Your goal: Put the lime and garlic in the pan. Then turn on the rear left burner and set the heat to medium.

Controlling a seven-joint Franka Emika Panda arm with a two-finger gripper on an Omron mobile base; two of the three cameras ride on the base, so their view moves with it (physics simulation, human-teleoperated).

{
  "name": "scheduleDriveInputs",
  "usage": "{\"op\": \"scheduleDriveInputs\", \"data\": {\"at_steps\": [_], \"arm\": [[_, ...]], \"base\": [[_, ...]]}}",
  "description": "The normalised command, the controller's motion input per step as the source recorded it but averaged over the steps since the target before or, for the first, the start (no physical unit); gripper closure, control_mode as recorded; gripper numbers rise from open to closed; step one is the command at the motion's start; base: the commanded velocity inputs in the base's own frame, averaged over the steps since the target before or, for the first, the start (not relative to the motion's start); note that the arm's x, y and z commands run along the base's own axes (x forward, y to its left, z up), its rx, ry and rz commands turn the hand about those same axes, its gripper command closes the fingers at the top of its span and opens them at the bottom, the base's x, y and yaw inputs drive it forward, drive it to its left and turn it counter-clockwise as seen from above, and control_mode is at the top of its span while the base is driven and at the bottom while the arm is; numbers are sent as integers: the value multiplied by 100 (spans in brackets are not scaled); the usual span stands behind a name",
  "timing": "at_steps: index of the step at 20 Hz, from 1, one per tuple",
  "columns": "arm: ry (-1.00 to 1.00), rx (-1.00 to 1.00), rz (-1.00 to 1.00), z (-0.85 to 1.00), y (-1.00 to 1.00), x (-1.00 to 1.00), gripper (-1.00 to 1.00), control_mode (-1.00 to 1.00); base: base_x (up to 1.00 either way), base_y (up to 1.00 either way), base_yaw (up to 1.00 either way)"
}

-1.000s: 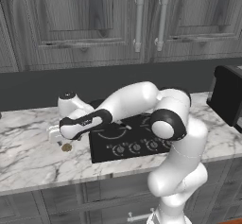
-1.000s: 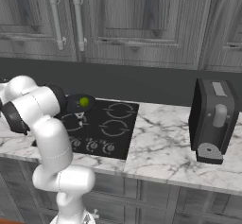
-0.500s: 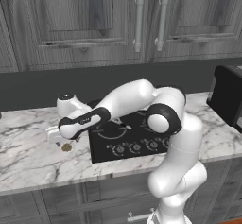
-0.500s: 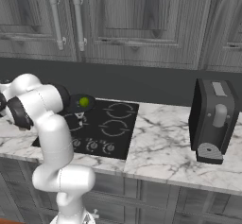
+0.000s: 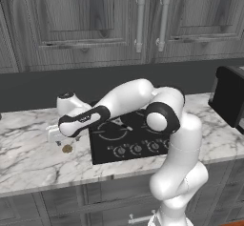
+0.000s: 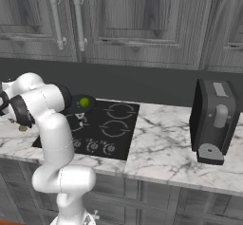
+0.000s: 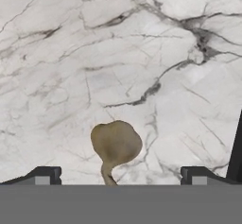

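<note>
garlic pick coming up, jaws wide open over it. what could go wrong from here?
The garlic sits left of centre between the open gripper tips, so one finger could touch first and nudge the lumpy bulb across the marble counter. On the carry, the lime already lies in the pan; a rough drop might knock it.

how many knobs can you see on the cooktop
4 in the left base view, in a row along the front edge of the cooktop: knobs at and. The arm crosses that row's right end, so another may be hidden behind it.
</note>
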Motion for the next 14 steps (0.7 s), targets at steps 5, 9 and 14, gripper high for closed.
{"op": "scheduleDriveInputs", "data": {"at_steps": [5, 9, 14], "arm": [[0, 0, 0, -3, 0, 0, -100, -100], [0, 0, 0, -15, 0, 0, -100, -100], [0, 0, 0, -19, 0, 0, -100, -100]], "base": [[0, 0, 0], [0, 0, 0], [0, 0, 0]]}}
